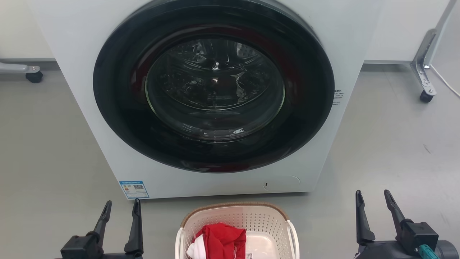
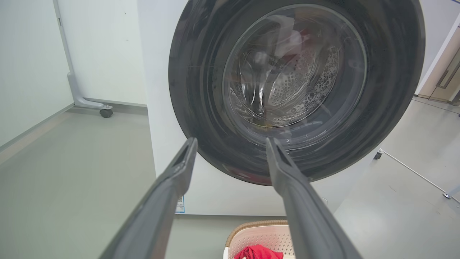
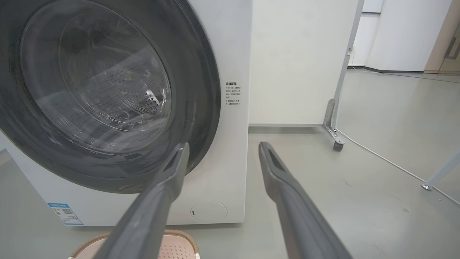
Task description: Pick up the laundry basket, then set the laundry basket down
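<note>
1. Basket (image 1: 251, 218) on floor (image 1: 43, 162), just in front of washer (image 1: 215, 183), apart from both pincers.
2. Red cloth (image 1: 222, 241) inside basket, a bit of white beside it.
3. Left pincer (image 1: 122, 203): fingers spread, empty, left of basket.
4. Right pincer (image 1: 372, 194): fingers spread, empty, right of basket.
5. Washer door shut.

Bright even light, glare on door glass (image 1: 215, 86), wrist views fisheye-bent

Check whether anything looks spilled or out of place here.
Nothing stands out. The laundry basket sits upright on the floor before the washing machine, red and white cloth inside; the left gripper and right gripper are open, either side.
</note>
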